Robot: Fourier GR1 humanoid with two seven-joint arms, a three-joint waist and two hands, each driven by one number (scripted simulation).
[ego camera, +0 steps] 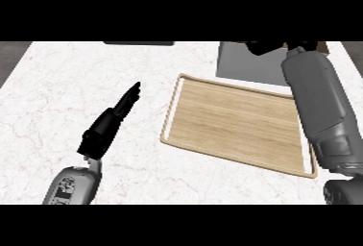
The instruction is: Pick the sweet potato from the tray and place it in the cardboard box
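The right hand [273, 47] reaches over the far cardboard box [248, 65], its fingers' state unclear; the tray [234, 125] lies bare. Placing seems underway; release comes next. The left hand [113, 120] rests released.

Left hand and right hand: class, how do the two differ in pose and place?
The left hand lies over bare marble counter left of the wooden tray, fingers straight; the right hand reaches past the tray to the grey box at the far edge, fingers not clearly visible. The left shows whole; the right is partly cut off. Both are black on grey forearms.
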